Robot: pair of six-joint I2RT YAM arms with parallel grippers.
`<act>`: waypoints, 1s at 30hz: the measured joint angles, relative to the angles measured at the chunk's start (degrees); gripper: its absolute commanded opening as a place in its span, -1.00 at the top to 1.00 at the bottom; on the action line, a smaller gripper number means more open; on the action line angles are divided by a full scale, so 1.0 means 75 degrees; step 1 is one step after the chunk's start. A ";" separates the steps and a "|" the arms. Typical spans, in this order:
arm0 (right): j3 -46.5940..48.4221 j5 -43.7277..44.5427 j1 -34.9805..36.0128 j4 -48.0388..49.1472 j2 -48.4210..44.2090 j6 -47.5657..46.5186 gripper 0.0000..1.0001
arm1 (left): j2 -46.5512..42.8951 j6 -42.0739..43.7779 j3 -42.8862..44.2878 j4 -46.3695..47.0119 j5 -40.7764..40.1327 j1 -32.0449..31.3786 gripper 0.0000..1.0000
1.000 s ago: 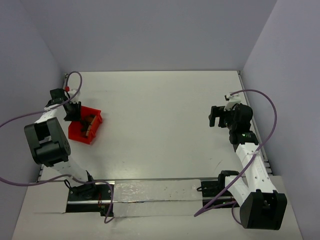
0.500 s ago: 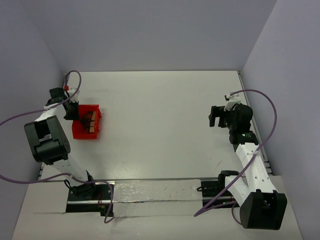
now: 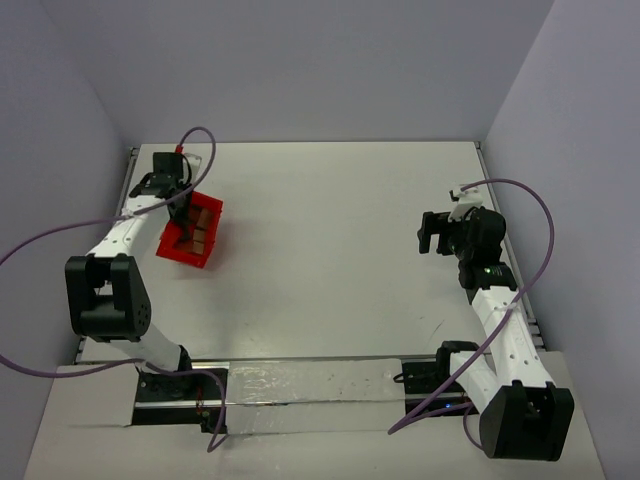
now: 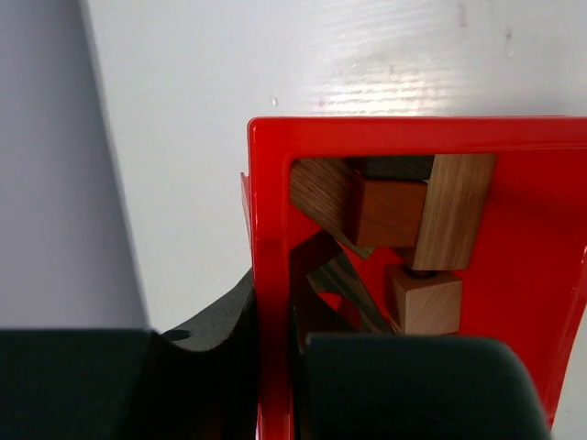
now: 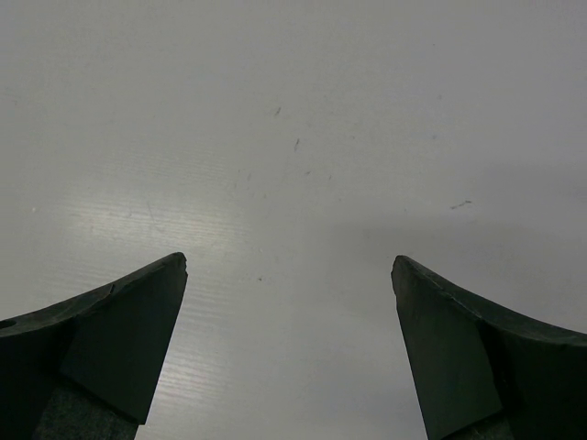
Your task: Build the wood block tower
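A red bin hangs tilted at the table's far left, pinched by its wall in my left gripper, which is shut on it, one finger outside and one inside. In the top view the left gripper sits at the bin's upper rim. Inside lie several wood blocks: a long tan block, a reddish-brown cube, a tan cube, a brown block and darker pieces partly hidden by my finger. My right gripper hovers open over bare table at the right.
The white table is boxed in by grey walls on the left, back and right. A purple cable loops above the left wrist. The arm bases and a rail run along the near edge.
My left gripper has shut on the bin's wall and carried it up and a little to the right, tipping it. The right arm has not moved.
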 measured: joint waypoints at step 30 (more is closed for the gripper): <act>0.0000 0.0308 0.0003 -0.0001 -0.0026 0.0009 -0.99 | 0.1288 0.3267 -0.1403 0.3720 -0.7259 -0.5481 1.00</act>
